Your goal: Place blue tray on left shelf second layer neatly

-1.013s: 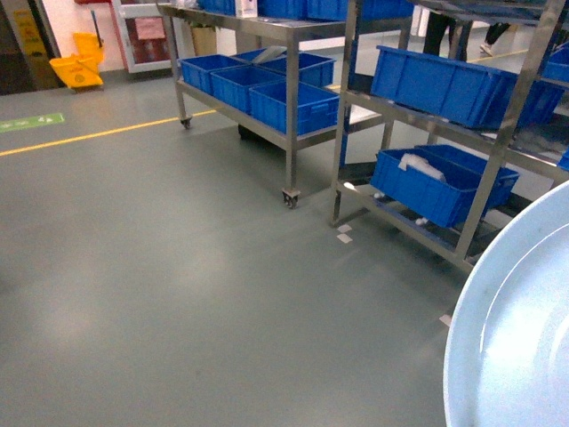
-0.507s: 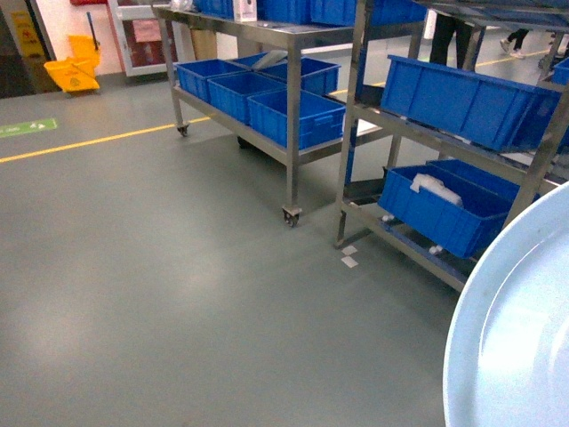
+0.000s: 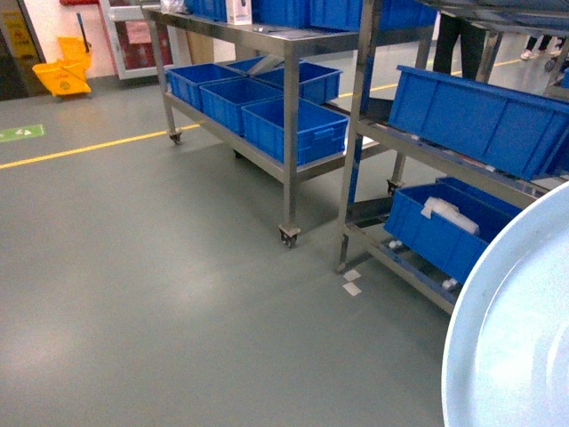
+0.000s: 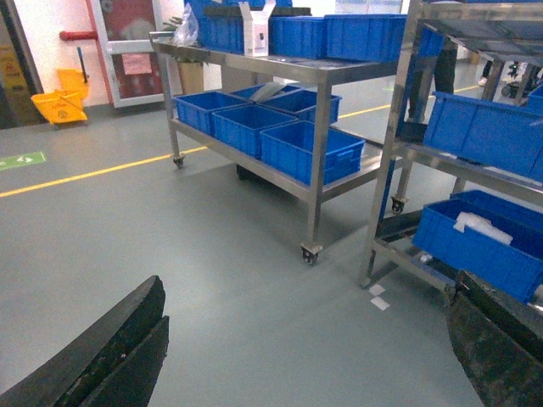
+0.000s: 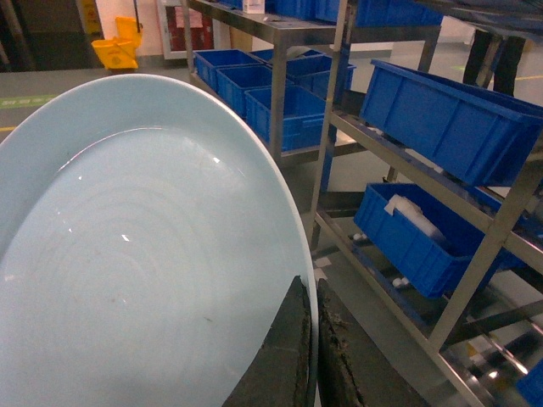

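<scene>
The blue tray fills the lower right corner of the head view, held on edge and pale sky-blue. It takes up the left half of the right wrist view. My right gripper is shut on the tray's rim, one finger on each face. My left gripper is open above bare floor, with nothing between its dark fingers. The left shelf is a wheeled steel rack ahead. Its lower tier holds dark-blue crates. Neither gripper shows in the head view.
A second steel rack stands right of it, with slanted tiers carrying blue crates. White tape marks lie on the grey floor by its post. A yellow mop bucket and a yellow floor line are far left. A person's legs show behind the racks.
Both racks have slid lower and grown larger in the head view, so they are nearer. The tray stays in the lower right corner.
</scene>
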